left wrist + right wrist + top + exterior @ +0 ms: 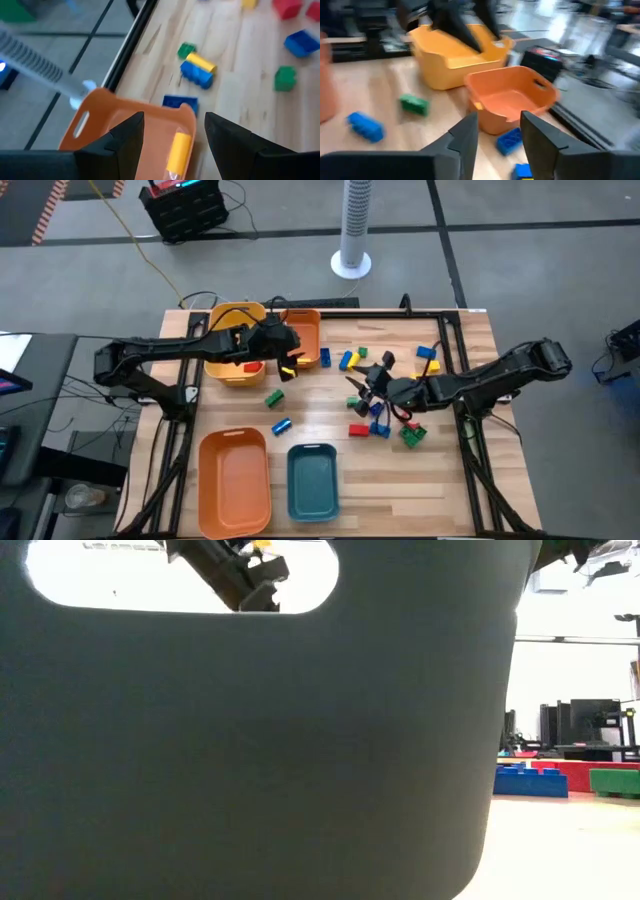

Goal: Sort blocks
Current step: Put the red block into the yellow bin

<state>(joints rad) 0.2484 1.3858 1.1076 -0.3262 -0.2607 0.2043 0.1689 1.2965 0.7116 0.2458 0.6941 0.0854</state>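
Spanning most of the overhead view, the wooden tabletop (320,405) carries four bins and a scatter of bricks. At about seven o'clock from its middle sits a large orange bin (235,480), with a teal bin (313,480) just beside it at six o'clock. At ten o'clock stands a yellow bin (225,345), and touching it toward eleven o'clock is a smaller orange bin (308,335). The left arm reaches over these two far bins, and the left claw (172,135) hangs above the smaller orange bin with its fingers spread and nothing between them; a yellow block (178,152) lies inside that bin just below. The right arm comes in from three o'clock, and the right claw (497,132) hovers over the loose pile with its fingers apart, gripping nothing. The blocks (385,395) lie mostly between twelve and three o'clock of the tabletop's middle, red, blue, yellow and green mixed. A green block (274,397) and a blue block (281,425) lie apart near the middle. A red block (250,366) shows in the yellow bin.
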